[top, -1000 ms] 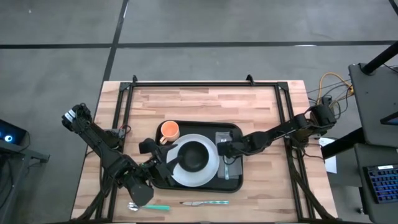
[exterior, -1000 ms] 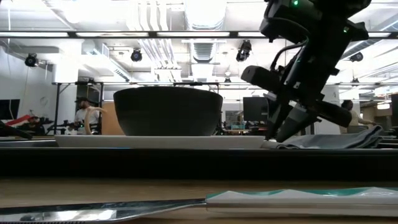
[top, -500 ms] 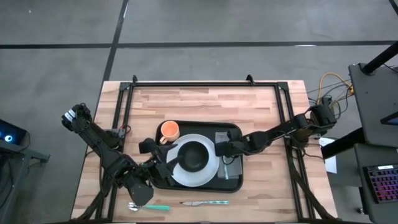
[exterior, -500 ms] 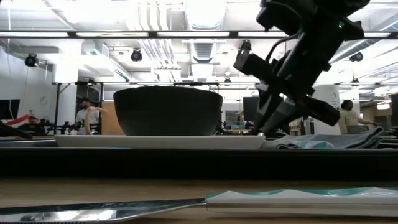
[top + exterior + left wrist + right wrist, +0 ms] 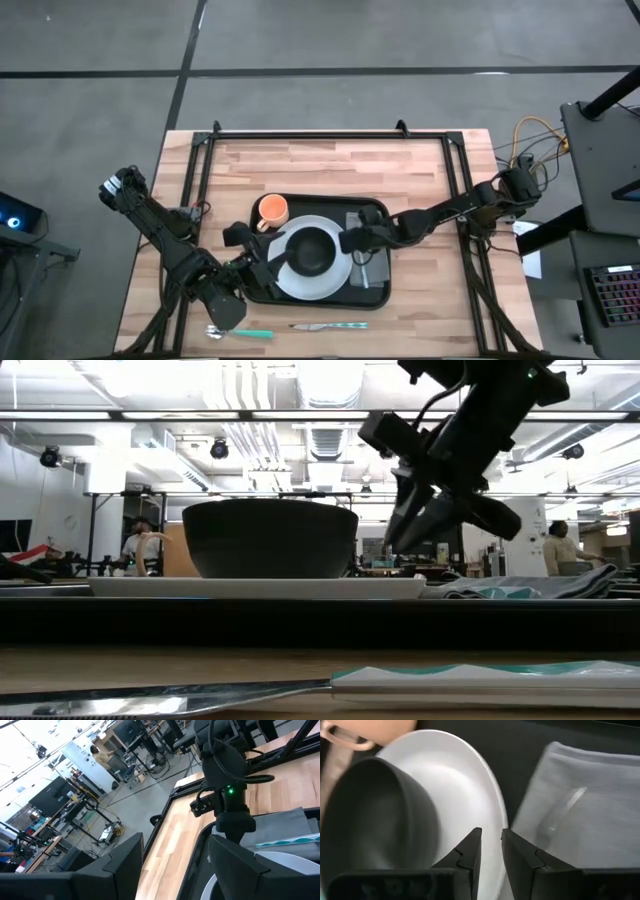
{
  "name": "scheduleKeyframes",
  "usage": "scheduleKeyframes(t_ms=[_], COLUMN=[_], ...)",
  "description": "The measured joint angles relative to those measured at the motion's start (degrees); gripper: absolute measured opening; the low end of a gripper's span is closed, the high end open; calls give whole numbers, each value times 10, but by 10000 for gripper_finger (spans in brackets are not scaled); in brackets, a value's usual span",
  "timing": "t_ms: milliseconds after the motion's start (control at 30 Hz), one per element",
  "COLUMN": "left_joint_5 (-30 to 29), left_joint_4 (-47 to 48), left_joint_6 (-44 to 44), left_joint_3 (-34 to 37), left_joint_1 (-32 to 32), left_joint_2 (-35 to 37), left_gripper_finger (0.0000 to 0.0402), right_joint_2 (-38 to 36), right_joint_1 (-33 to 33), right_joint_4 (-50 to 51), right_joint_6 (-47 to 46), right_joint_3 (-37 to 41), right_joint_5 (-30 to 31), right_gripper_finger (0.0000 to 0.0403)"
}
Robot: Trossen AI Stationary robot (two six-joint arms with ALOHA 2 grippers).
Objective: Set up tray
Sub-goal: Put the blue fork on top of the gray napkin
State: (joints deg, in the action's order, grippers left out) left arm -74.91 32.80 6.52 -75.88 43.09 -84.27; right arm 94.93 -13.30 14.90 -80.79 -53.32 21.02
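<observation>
The tray lies flat at the middle of my counter, its long axis running left to right across it. My right hand hovers over the tray between the white plate and the grey napkin, fingers a narrow gap apart, holding nothing. My left hand is held high above the plate's left edge; I cannot tell how far it is open.

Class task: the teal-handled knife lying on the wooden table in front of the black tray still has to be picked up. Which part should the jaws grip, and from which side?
Grip the teal-handled knife around mid-handle, from straight above, jaws closing across its width. It lies flat on the wooden table, parallel to the black tray, so only its narrow sides offer purchase.
</observation>
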Motion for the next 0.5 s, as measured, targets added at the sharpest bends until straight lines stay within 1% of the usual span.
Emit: scheduleKeyframes(t_ms=[167,500], left_joint_5=[0,0], left_joint_4=[0,0], left_joint_6=[0,0], left_joint_3=[0,0], left_joint_1=[0,0], left_joint_2=[1,1], left_gripper_finger=[204,204], right_joint_2=[0,5], right_joint_1=[-5,-3], right_joint_4=[59,59], right_joint_6=[-29,-19], right_joint_3=[1,4], right_joint_5=[7,10], right_gripper_finger=[68,68])
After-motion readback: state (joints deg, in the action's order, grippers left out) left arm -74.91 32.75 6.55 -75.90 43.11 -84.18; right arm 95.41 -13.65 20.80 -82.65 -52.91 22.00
